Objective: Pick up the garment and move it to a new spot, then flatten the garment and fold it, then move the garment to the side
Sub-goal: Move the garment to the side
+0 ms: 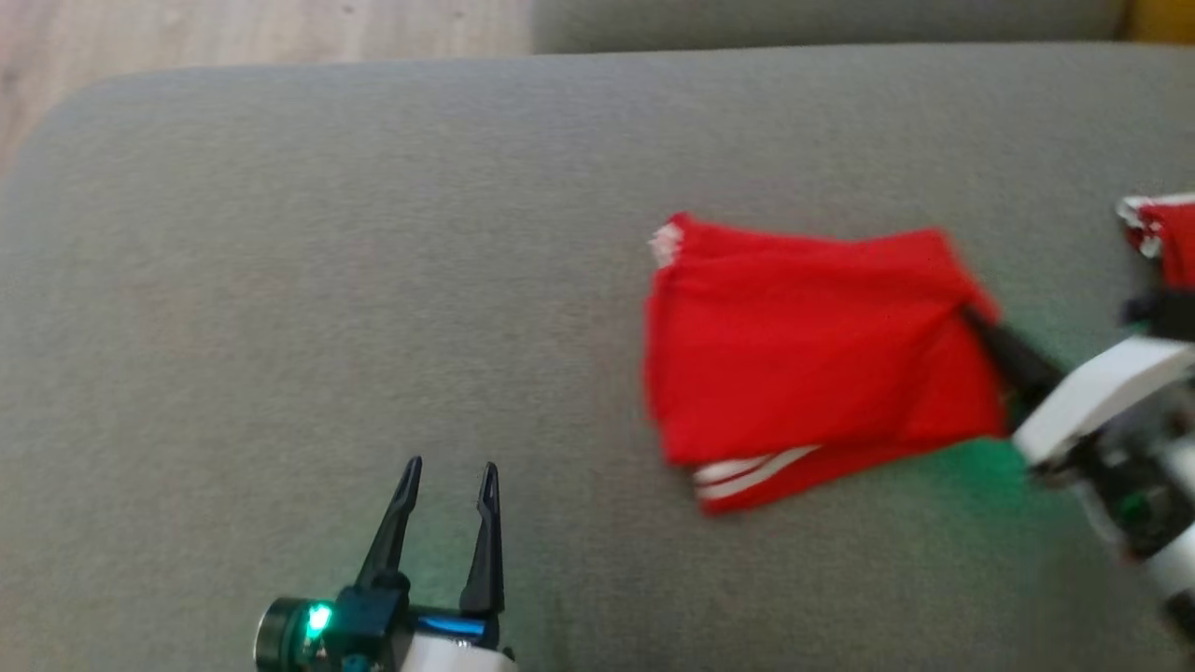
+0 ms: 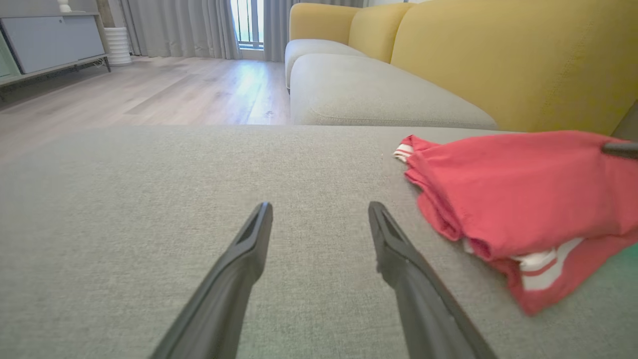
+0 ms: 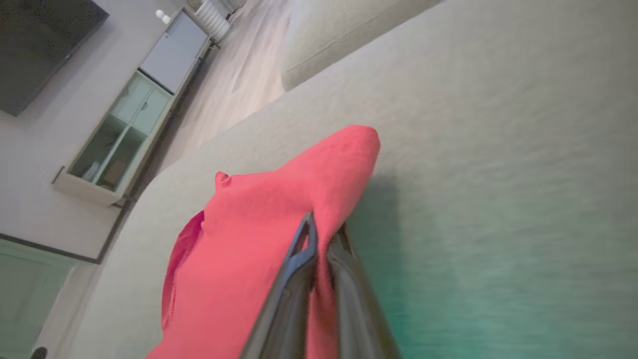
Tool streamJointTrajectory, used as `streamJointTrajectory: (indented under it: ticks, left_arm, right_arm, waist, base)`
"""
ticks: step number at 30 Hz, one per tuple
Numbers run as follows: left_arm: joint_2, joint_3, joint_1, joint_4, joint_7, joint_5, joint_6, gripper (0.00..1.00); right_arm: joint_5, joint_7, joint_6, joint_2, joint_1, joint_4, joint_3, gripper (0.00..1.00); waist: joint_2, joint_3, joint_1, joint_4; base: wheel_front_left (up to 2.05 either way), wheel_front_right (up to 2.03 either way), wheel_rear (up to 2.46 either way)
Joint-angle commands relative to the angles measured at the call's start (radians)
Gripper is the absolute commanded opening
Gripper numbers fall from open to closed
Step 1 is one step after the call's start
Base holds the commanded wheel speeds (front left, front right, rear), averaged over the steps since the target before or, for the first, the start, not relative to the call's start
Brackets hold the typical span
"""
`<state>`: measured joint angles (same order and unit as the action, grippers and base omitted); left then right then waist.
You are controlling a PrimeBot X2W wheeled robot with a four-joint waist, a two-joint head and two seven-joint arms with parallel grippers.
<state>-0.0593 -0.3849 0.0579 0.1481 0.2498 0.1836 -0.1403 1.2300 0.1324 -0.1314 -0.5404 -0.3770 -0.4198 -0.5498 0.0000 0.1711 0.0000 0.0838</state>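
A red garment (image 1: 812, 355) with white stripes lies folded in a thick bundle on the grey cushion (image 1: 327, 280), right of centre. My right gripper (image 1: 971, 317) is shut on the garment's right edge, with its dark fingers pinching a fold of red cloth (image 3: 319, 239) that is lifted off the cushion. My left gripper (image 1: 448, 471) stands open near the front edge, well to the left of the garment and touching nothing. In the left wrist view the garment (image 2: 523, 199) lies to the right of the open fingers (image 2: 249, 239).
A second red and white piece (image 1: 1162, 233) shows at the far right edge. Yellow-backed sofa seats (image 2: 448, 65) stand beyond the cushion. Wooden floor (image 2: 149, 89) lies past its far left edge, with a cabinet (image 3: 129, 124) by the wall.
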Motion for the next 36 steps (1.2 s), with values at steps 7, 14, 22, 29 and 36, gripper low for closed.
streamJointTrajectory:
  ticks: [7, 14, 22, 29, 36]
  left_arm:
    - [0.008, 0.044, -0.087, -0.042, 0.012, -0.029, 0.015, 1.00]
    - [0.008, 0.046, -0.140, -0.050, 0.012, -0.047, 0.033, 1.00]
    - [0.008, 0.045, -0.167, -0.045, 0.012, -0.048, 0.051, 1.00]
    - [0.009, 0.055, -0.159, -0.036, 0.012, -0.005, 0.041, 1.00]
    - [0.009, 0.063, -0.112, -0.034, 0.012, 0.040, 0.003, 1.00]
  right_arm:
    - [-0.047, 0.049, 0.001, -0.249, -0.143, 0.058, 0.062, 0.00]
    - [-0.065, 0.087, 0.001, -0.417, -0.206, 0.068, 0.148, 0.00]
    - [-0.149, 0.079, 0.001, -0.533, -0.219, 0.033, 0.245, 1.00]
    - [-0.328, -0.017, 0.001, -0.432, -0.197, 0.015, 0.257, 1.00]
    - [-0.536, -0.099, 0.001, -0.221, -0.088, -0.001, 0.235, 1.00]
  waist:
    - [0.0000, 0.091, 0.0000, -0.102]
    - [0.0000, 0.158, 0.0000, -0.127]
    - [0.0000, 0.178, 0.0000, -0.131]
    - [0.0000, 0.100, 0.0000, -0.126]
    - [0.0000, -0.054, 0.0000, -0.110]
  base:
    - [0.00, 0.00, 0.00]
    - [0.00, 0.00, 0.00]
    - [0.00, 0.00, 0.00]
    - [0.00, 0.00, 0.00]
    - [0.00, 0.00, 0.00]
